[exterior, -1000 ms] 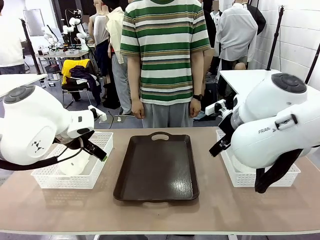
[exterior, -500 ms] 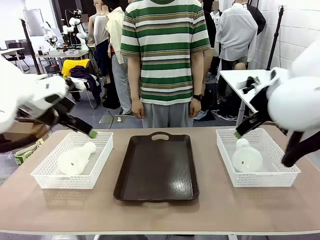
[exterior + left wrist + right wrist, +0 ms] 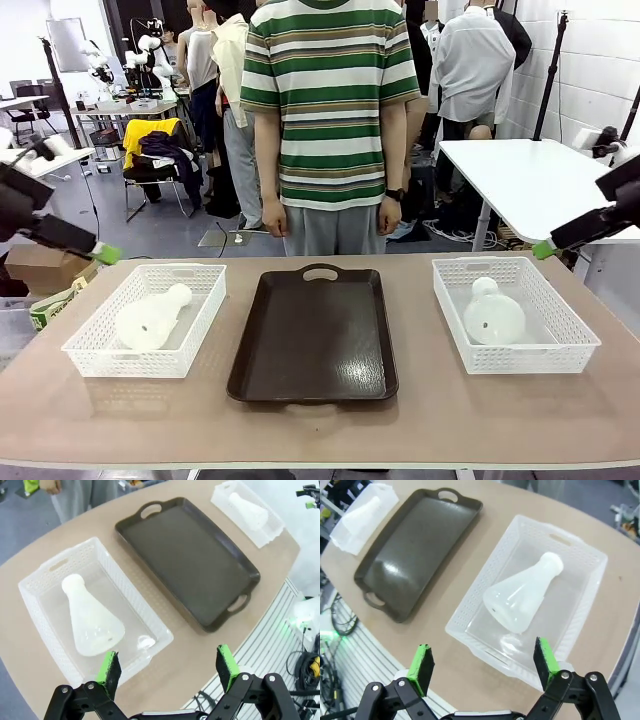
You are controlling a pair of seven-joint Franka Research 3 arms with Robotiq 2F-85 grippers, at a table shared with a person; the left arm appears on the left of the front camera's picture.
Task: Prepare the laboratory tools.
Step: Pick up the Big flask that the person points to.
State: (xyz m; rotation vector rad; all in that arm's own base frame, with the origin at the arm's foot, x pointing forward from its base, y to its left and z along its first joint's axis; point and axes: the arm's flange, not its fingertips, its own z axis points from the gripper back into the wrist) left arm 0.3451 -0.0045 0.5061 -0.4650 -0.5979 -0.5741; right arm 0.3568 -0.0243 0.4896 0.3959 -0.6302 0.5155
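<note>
The tan counter (image 3: 320,425) is carrying three things in a row; a dark brown tray (image 3: 313,345) is lying flat at its middle, one handle pointing to the far edge; a white basket (image 3: 100,362) is sitting toward the left end; a second basket (image 3: 530,358) is sitting toward the right end; both are standing apart from the tray.

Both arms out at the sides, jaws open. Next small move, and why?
Probably draw the left gripper a little further out, away from the left flask: its jaws stand open, well clear of it, the flask lies on its side in the left basket, and both arms are drawing back.
</note>
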